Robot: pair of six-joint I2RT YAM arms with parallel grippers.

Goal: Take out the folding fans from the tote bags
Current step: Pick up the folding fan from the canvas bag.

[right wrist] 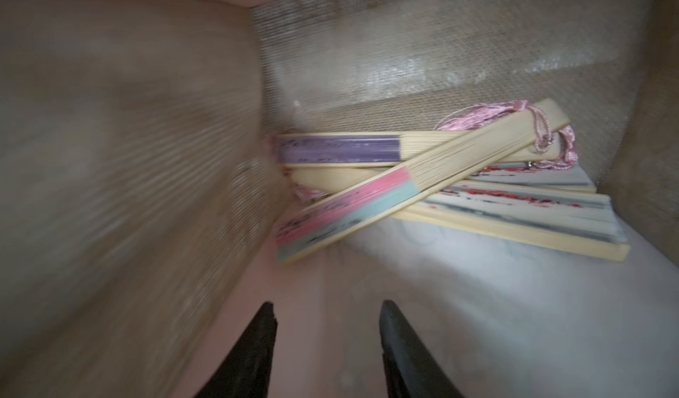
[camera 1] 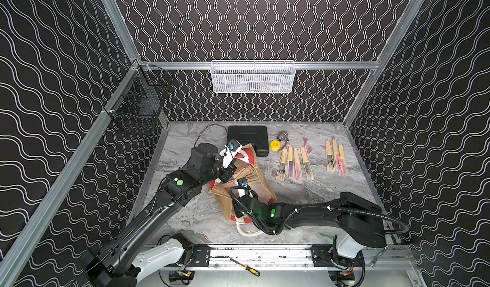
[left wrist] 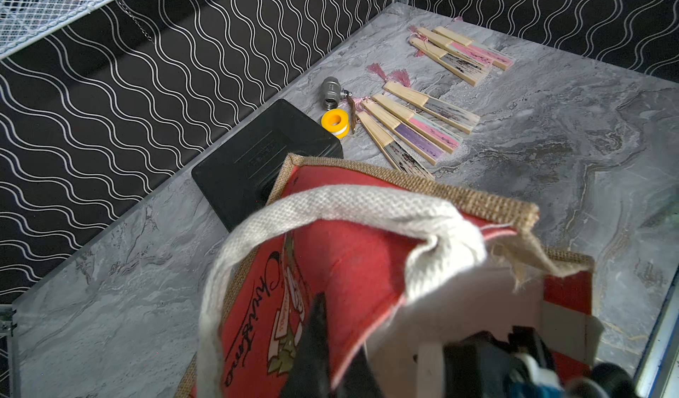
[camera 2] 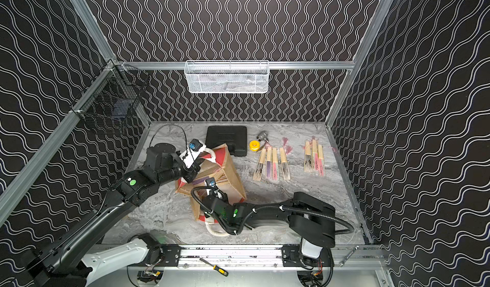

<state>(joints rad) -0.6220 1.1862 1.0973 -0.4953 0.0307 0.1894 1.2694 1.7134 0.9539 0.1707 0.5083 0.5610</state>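
Note:
The tan jute tote bag (camera 1: 262,186) (camera 2: 232,173) lies on its side mid-table. My left gripper (left wrist: 338,333) (camera 1: 230,175) is shut on the edge of its red printed panel (left wrist: 330,260), beside the white rope handle (left wrist: 330,201). My right gripper (right wrist: 327,304) is inside the bag, open, with nothing between its fingers. Ahead of it several folding fans lie crossed on the lining: a purple one (right wrist: 338,150), a pink-and-teal one (right wrist: 367,194) and dark-printed ones (right wrist: 514,208). More fans lie on the table in two rows (camera 1: 294,163) (camera 1: 336,158) (left wrist: 415,128).
A flat black case (camera 1: 248,138) sits behind the bag, with a yellow tape roll (camera 1: 275,145) and a metal fitting (camera 1: 283,136) beside it. A white mesh basket (camera 1: 252,77) and a black wire basket (camera 1: 138,100) hang on the walls. A screwdriver (camera 1: 245,266) lies on the front rail.

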